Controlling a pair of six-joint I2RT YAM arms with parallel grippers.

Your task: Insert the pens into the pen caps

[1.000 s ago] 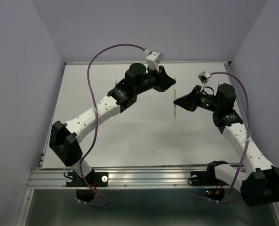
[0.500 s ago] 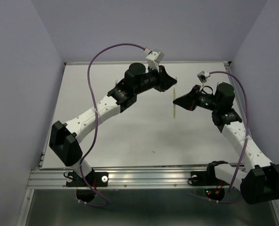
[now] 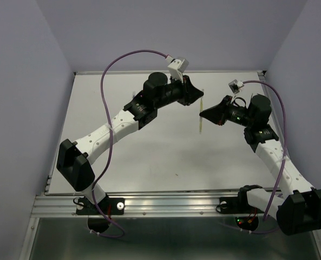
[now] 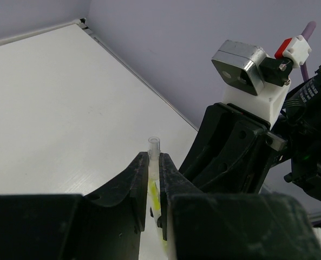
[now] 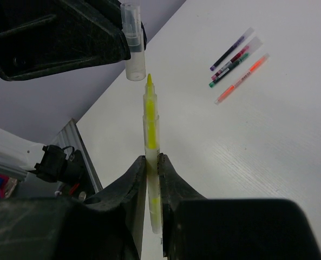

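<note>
The right gripper (image 5: 150,165) is clamping the pale yellow pen (image 5: 151,122), its tip sitting just beside the clear cap (image 5: 132,46) that the left gripper (image 4: 154,162) is pinching at 11 o'clock, so centring the tip under the cap's mouth before pushing is looking wise.

The pen (image 5: 150,116) juts forward from between the right gripper's (image 5: 152,160) jaws, its tip just short of the pen cap (image 5: 132,40) between the left gripper's (image 4: 155,160) jaws. Four other pens (image 5: 237,62) lie together on the table (image 5: 268,162), beyond and right of the right jaws
</note>
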